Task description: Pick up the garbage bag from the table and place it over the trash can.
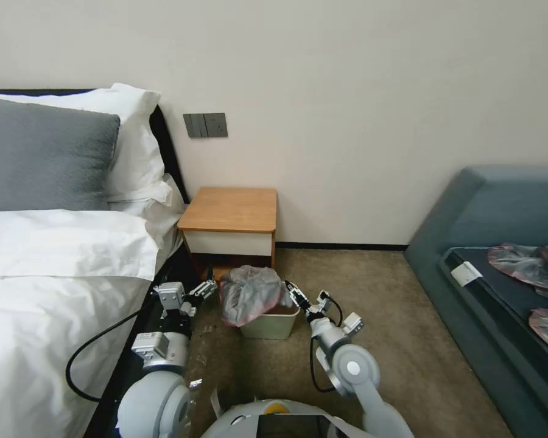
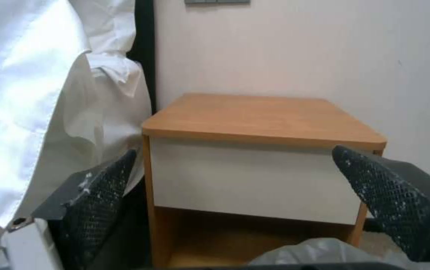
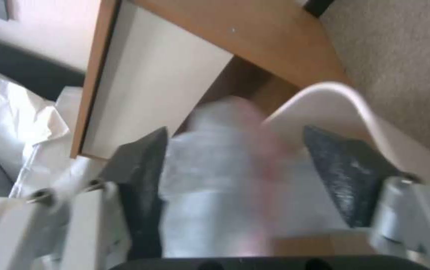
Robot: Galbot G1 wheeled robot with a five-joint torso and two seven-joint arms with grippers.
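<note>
Nearest the robot, both arms reach forward above the floor in front of the bench. The left pincer point(image 1: 208, 287) sits just left of the bag point(image 1: 249, 295), fingers spread wide and holding nothing; its wrist view shows both pads apart with the bench front between them. The right pincer point(image 1: 293, 294) is at the bag's right side, over the can's point(image 1: 268, 325) rim; its wrist view shows the pads apart with bag film point(image 3: 215, 187) bunched between them, and whether they actually pinch the film cannot be told. The bag is off the bench point(image 1: 230, 210) and rests on the can, bunched mostly over the left and rear of the opening; the front-right rim and some of the interior remain uncovered. Judged progress: pickup and transfer done, spreading the mouth over the whole rim still to do. The bag stands as a crumpled mound, long axis roughly upright and leaning left. Beyond it, the bench top is bare.
</note>
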